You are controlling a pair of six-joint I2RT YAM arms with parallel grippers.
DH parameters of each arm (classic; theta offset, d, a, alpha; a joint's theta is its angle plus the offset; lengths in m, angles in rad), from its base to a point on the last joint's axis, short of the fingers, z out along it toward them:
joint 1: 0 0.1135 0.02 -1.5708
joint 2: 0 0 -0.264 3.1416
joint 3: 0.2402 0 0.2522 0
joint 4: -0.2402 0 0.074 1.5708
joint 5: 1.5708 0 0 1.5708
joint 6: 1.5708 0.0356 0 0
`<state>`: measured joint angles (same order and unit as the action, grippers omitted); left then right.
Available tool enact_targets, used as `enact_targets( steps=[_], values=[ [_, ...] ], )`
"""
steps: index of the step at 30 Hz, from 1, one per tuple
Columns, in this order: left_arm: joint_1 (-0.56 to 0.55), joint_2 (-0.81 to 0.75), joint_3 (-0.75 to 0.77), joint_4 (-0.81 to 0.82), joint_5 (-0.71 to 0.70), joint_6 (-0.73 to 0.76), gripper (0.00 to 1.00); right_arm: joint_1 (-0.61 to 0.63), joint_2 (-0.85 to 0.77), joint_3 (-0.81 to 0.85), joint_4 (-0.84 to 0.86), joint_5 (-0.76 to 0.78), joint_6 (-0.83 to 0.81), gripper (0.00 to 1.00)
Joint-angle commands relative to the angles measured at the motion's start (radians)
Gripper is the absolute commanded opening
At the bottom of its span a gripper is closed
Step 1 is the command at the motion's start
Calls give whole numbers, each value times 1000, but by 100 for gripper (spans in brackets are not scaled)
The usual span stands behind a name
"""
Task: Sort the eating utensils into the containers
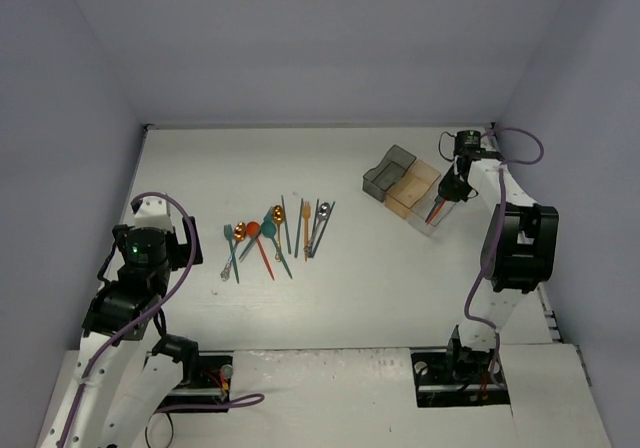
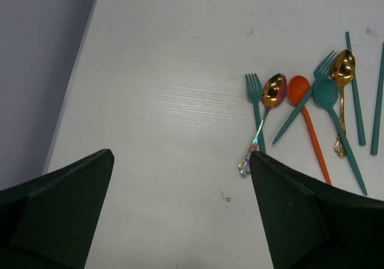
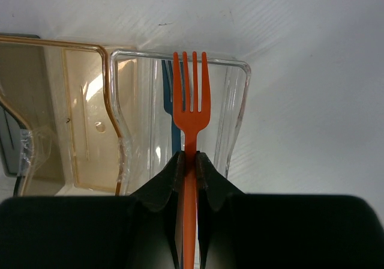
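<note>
1. Right wrist view: the right fingers (image 3: 189, 161) are pinched narrow on the handle of an orange fork (image 3: 191, 104). Its tines point forward over the clear bin (image 3: 239, 110).
2. A teal piece (image 3: 170, 101) already lies in that bin. Its kind is hard to tell through the wall.
3. The tan bin (image 3: 72, 56) just beside it looks empty. From above, I cannot tell what the dark bin (image 1: 386, 171) holds.
4. The other utensils (image 1: 275, 230), about a dozen, lie in a loose row on the tabletop (image 1: 400, 288), well apart from the bins. I judge the sorting to be at an early stage, with one piece placed, one about to go in, and most left.
5. The left fingers (image 2: 180, 158) are spread wide and hold nothing. They hover over bare tabletop to the left of the row. The handle tip of a gold spoon (image 2: 274, 90) sits just beside one finger.
6. Likely hindrances:
   - The pieces lie flat and close together.
   - An orange spoon (image 2: 298, 90) crosses a teal handle (image 2: 294, 122), so lifting one may drag its neighbour.
   - The bins touch each other, so a drop needs care to land in the right one.
</note>
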<state>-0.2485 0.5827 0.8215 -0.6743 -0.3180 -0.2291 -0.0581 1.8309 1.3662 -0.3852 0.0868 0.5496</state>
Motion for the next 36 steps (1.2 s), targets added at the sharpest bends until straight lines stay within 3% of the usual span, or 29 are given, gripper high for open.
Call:
enact_targets(
  steps=[1, 5, 14, 20, 28, 36],
  values=[
    [-5, 16, 11, 61, -4, -15, 95, -8, 29, 53, -5, -37, -16, 0],
    [-5, 17, 11, 62, -4, -15, 95, -8, 42, 54, -6, -36, -16, 5],
    [-5, 19, 11, 64, -3, -15, 95, -6, -27, 51, -6, 7, -42, 28],
    [-5, 17, 13, 62, -1, -13, 95, 38, -116, 58, -7, 42, -73, 30],
    [-6, 19, 11, 64, -1, -15, 95, 379, -209, 77, -2, 139, -129, 30],
    [-6, 17, 11, 62, -3, -16, 95, 694, -124, 91, 108, 162, -38, 29]
  ],
)
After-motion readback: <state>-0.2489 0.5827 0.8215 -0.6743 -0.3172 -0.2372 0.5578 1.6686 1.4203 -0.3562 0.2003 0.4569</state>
